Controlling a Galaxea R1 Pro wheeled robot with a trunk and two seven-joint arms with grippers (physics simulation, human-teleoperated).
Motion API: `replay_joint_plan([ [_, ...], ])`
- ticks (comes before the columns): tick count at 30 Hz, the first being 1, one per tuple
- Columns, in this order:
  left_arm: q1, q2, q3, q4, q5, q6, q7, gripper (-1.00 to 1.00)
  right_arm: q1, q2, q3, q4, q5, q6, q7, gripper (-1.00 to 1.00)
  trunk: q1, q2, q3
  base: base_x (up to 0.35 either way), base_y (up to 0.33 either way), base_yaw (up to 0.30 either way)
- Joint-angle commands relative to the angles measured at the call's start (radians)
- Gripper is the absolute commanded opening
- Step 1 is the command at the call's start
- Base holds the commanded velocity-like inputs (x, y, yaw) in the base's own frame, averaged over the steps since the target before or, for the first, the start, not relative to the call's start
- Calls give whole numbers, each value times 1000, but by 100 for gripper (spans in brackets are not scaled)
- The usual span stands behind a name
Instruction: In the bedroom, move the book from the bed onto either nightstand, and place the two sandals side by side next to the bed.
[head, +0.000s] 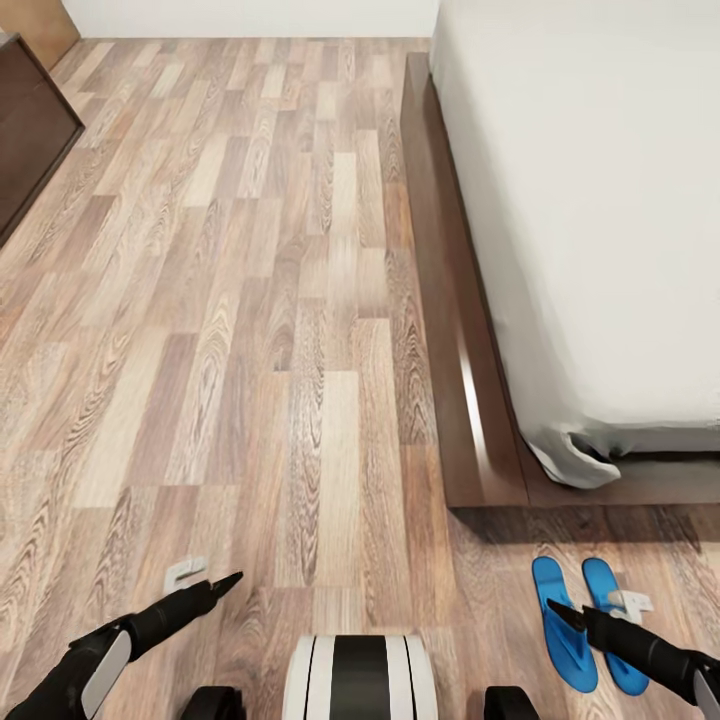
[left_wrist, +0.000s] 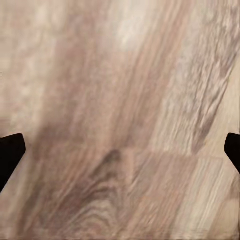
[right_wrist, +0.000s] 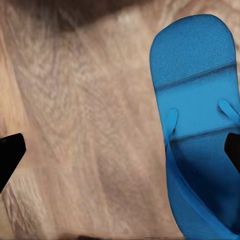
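A: What lies at 1 to 3 o'clock in the head view?

B: The large low bed (head: 600, 200) with off-white mattress and dark brown wooden frame; its near corner ends at about 4 o'clock. A long dark wooden cabinet (head: 30, 130) occupies 10 o'clock. Pale wood-plank floor (head: 250, 300) covers the centre.

A: Where are the task's things?

B: Two bright blue flat flip-flop sandals lie side by side on the floor at 5 o'clock, just beyond the bed's foot edge: the left sandal (head: 562, 625) and the right sandal (head: 612, 620), nearly parallel and close together.

A: And the grippers?

B: The right gripper (head: 565, 614), black, hangs over the sandals at 5 o'clock. In the right wrist view its two fingertips (right_wrist: 10, 155) stand wide apart at the picture's edges, nothing between them; one blue sandal (right_wrist: 197, 125) lies below, near one fingertip. The left gripper (head: 225, 582) sits at 7 o'clock above bare floor; the left wrist view shows its fingertips (left_wrist: 10, 155) likewise spread, holding nothing, over wood grain (left_wrist: 120, 120).
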Motion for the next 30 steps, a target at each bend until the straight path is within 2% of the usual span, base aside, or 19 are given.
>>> replay_joint_plan([
  [1, 0, 0, 1, 11, 8, 9, -6, 100, 0, 0, -4, 5, 0, 10, 7, 100, -1, 0, 4, 0, 0, 0],
  [3, 1, -2, -5, 40, 7, 7, -22, 100, 0, 0, -4, 27, 0, 10, 13, 100, -1, 1, 11, 0, 0, 0],
  [10, 2, -14, -64, 116, 4, -25, -36, 100, 0, 0, -4, 125, -3, 9, 18, 100, -5, 2, 38, 0, 0, 0],
  [19, 2, -22, -70, 148, 6, -77, -29, 100, 1, 0, -2, 248, -3, 3, 15, 100, -9, 4, 73, 0, 0, 0],
  [30, 2, -23, -70, 151, 7, -80, -29, 100, 1, -1, -5, 258, -3, 4, 12, 100, -14, 7, 116, 0, 0, 0],
])
